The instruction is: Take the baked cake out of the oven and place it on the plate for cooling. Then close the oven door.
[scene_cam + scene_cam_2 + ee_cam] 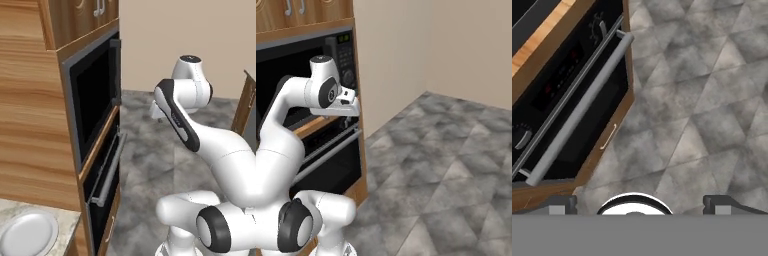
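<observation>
In your left base view, the plate (27, 234) is cut off at the worktop's (67, 220) front corner, round and pale; the oven door (106, 172) sits to its right. Right base view: the arm hides much of the oven (331, 150). Hand view: gripper (640, 204) spread wide apart, holding nothing, above the silver handle (579, 107).
</observation>
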### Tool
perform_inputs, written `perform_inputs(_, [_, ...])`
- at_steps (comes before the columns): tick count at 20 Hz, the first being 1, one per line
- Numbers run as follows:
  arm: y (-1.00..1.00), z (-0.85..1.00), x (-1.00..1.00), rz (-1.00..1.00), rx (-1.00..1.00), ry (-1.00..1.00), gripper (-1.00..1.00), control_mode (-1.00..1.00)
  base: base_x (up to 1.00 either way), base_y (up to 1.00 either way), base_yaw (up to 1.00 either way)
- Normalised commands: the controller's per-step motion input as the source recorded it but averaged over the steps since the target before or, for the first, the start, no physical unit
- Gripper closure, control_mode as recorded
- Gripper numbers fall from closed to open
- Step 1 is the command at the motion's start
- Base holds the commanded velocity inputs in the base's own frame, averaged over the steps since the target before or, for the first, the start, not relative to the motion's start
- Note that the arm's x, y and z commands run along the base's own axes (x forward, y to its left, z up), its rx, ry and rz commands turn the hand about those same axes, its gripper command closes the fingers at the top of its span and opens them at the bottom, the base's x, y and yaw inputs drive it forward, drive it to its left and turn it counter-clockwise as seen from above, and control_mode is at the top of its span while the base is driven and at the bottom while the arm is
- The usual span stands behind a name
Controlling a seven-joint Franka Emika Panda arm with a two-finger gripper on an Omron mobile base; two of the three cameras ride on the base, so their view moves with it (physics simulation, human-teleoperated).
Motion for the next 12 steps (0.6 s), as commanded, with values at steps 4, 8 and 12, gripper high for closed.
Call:
perform_inputs(4, [0.0,0.0,0.0,0.0,0.0,0.0,-1.0,1.0,0.0,0.5,-0.26])
perform_inputs(8, [0.0,0.0,0.0,0.0,0.0,0.0,-1.0,1.0,-0.34,0.07,-0.19])
perform_inputs(12, [0.0,0.0,0.0,0.0,0.0,0.0,-1.0,1.0,-0.57,0.0,0.01])
